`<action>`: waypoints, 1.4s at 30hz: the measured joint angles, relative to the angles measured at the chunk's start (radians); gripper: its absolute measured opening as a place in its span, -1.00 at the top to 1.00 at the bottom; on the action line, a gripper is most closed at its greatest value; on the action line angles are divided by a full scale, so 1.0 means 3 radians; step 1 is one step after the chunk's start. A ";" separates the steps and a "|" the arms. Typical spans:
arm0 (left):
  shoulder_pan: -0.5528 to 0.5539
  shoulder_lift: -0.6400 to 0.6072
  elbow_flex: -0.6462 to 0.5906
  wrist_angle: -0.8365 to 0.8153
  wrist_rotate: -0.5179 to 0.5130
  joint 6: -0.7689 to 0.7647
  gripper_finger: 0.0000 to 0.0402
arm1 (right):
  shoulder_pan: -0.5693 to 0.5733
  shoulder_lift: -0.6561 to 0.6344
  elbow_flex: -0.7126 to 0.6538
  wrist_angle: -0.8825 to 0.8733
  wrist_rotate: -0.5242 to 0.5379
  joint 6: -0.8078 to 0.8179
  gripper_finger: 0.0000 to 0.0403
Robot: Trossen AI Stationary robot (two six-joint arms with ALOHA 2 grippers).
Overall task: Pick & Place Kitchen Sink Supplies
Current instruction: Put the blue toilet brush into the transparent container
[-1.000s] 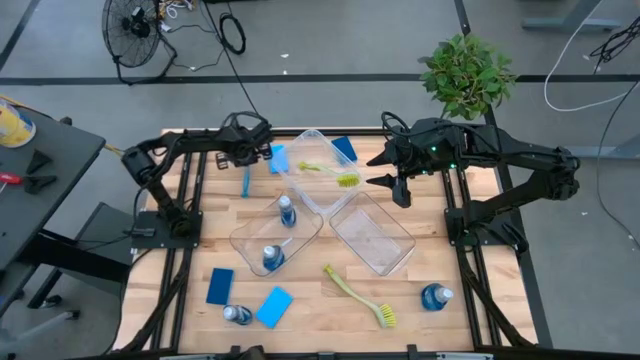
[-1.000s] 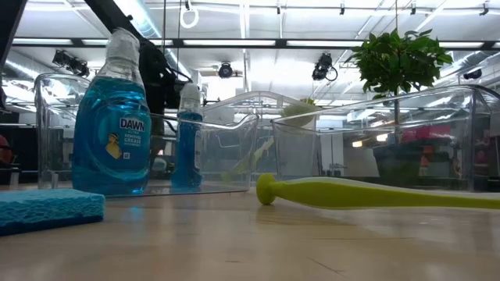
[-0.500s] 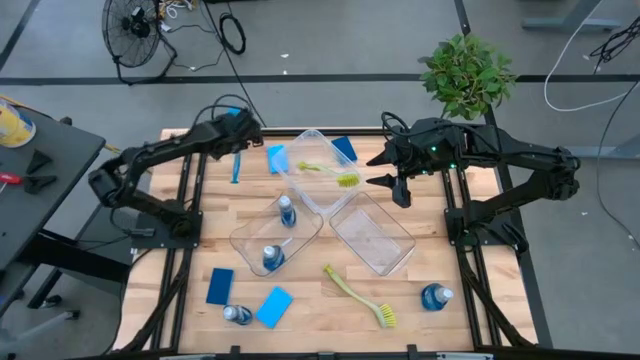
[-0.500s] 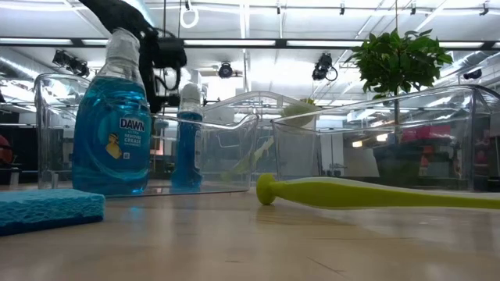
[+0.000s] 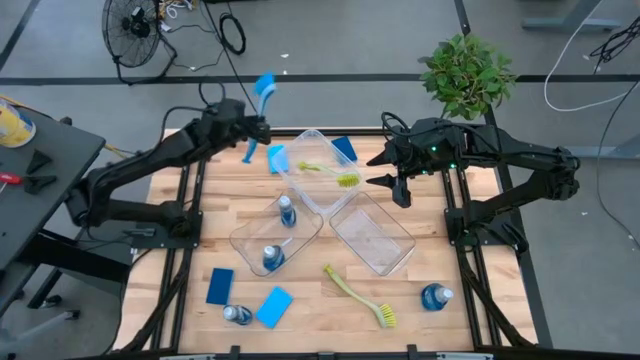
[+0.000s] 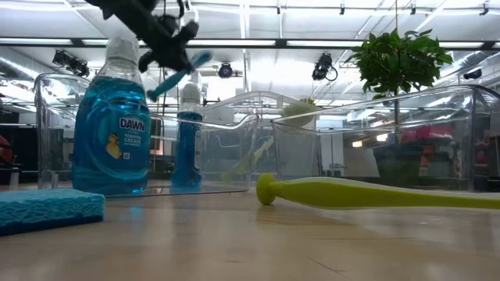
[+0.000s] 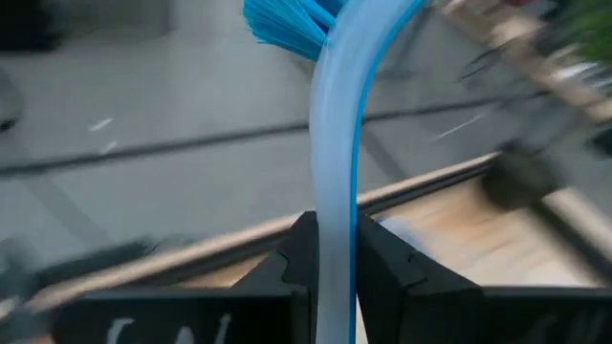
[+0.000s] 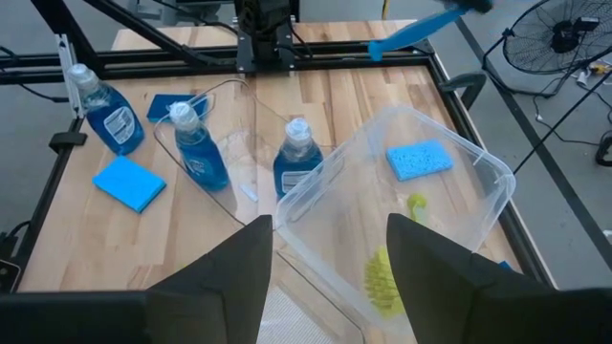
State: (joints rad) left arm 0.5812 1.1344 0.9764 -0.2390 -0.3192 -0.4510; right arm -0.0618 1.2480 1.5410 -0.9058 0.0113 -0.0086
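1. Wooden slats form the table (image 5: 300,290), which stands on a grey floor with a potted plant (image 5: 466,72) past its far right corner.
2. Three clear bins sit mid-table. The far bin (image 5: 306,141) holds a yellow-green brush (image 5: 335,175).
3. The left bin (image 5: 245,240) holds two bottles of blue liquid (image 5: 286,211), (image 5: 272,258).
4. The right bin (image 5: 395,255) shows nothing inside.
5. The left gripper (image 5: 252,130) is raised over the far left edge of the table, its fingers pinching the handle of a blue dish brush (image 5: 258,115) whose bristle head points up and away.
6. The right gripper (image 5: 393,163) hovers with fingers spread, holding nothing, just right of the far bin.
7. Loose on the table: a light-blue sponge (image 5: 277,158) and a dark-blue sponge (image 5: 343,148) beside the far bin, a dark-blue sponge (image 5: 219,285), a bottle (image 5: 236,314) and a light-blue sponge (image 5: 274,306) at the near left, a second yellow-green brush (image 5: 360,297) near centre, and a bottle (image 5: 435,296) at the near right.
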 joint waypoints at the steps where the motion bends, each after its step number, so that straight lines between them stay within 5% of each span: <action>1: -0.0023 -0.0017 0.0000 0.0146 0.0060 0.0044 0.77 | 0.0000 0.0000 0.0000 0.0000 0.0000 0.0000 -0.03; 20: -0.0406 0.0347 0.0000 0.1718 0.1175 0.0875 0.72 | 0.0001 0.0000 0.0000 -0.0003 0.0020 0.0001 -0.03; 32: -0.0440 0.0920 0.0000 0.1749 0.1450 0.0983 0.70 | 0.0001 0.0000 0.0000 -0.0006 0.0011 0.0065 -0.03; 42: -0.0440 0.1193 0.0000 0.1755 0.1648 0.1573 0.70 | 0.0001 0.0000 0.0000 -0.0008 0.0013 0.0067 -0.03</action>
State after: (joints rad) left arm 0.4494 1.4923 0.9764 0.2874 0.1752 0.0208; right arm -0.0616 1.2480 1.5410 -0.9081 0.0151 0.0116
